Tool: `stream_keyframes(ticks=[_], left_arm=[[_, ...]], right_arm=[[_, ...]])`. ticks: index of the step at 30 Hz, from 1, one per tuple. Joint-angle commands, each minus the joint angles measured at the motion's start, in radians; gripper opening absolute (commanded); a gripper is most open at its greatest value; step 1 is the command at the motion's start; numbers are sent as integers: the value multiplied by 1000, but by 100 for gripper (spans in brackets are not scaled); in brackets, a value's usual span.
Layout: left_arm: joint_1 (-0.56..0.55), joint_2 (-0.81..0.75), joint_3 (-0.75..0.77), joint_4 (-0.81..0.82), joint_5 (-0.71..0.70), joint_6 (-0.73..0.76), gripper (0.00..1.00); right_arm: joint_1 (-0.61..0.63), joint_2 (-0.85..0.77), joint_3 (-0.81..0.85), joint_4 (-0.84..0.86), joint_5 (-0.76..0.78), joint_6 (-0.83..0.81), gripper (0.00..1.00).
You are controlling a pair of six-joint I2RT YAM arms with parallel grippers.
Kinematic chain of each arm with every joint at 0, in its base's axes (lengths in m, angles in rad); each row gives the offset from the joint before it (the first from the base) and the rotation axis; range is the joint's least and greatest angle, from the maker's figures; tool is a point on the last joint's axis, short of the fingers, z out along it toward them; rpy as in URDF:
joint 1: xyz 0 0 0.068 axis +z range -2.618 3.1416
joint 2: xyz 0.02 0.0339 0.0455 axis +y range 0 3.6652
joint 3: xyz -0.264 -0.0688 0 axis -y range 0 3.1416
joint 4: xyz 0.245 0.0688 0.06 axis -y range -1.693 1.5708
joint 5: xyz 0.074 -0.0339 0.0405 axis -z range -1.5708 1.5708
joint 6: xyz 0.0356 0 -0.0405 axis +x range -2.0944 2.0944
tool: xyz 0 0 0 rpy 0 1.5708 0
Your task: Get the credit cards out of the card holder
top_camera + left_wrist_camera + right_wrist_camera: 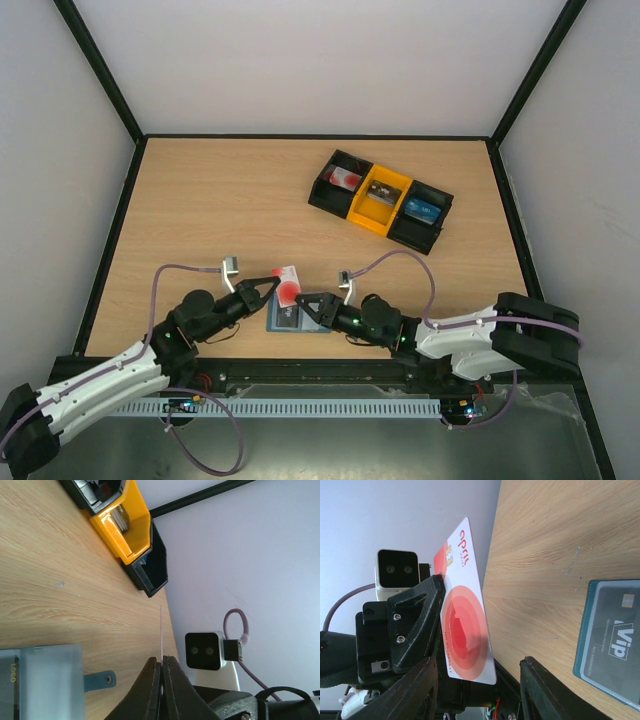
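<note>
While the left gripper pinches the white card aloft by its edge, the right gripper stands part-open, empty, beside the holder, whose thin, stiff, slick grey card likely needs an edge pinch.

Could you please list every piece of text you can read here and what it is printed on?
"april": white card with red circles.
"Vip": dark grey card in the card holder.
"LOGO": dark card in the left wrist view.
Small print on both cards and the tray's contents: unreadable.
</note>
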Motion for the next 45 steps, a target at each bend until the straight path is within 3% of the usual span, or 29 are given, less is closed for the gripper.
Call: stream_keyframes(ticks=[1, 6, 15, 17, 22, 26, 31, 36, 40, 45], left_arm=[[0, -17, -21, 67, 23, -22, 3], [-1, -19, -51, 117, 33, -50, 3], [0, -24, -57, 128, 49, -37, 4], [0, -29, -52, 115, 56, -24, 13], [-1, -72, -20, 14, 94, 43, 49], [0, -125, 37, -147, 130, 138, 60], [1, -184, 75, -257, 199, 227, 69], [3, -199, 103, -291, 285, 282, 72], [4, -184, 133, -297, 378, 327, 71], [5, -118, 174, -303, 452, 363, 70]], right_arm=[[5, 12, 21, 59, -11, 17, 45], [5, 2, 26, 61, -9, 14, 42], [5, -33, 22, 42, -6, -30, 2], [5, -58, 12, 30, -8, -46, 2], [5, -176, -11, -112, -69, -152, 2], [5, -324, -27, -315, -165, -251, 2], [6, -518, -30, -555, -239, -336, 2], [5, -678, -25, -688, -319, -389, 2], [5, -744, -1, -789, -327, -416, 2], [5, -742, 6, -790, -366, -426, 2]])
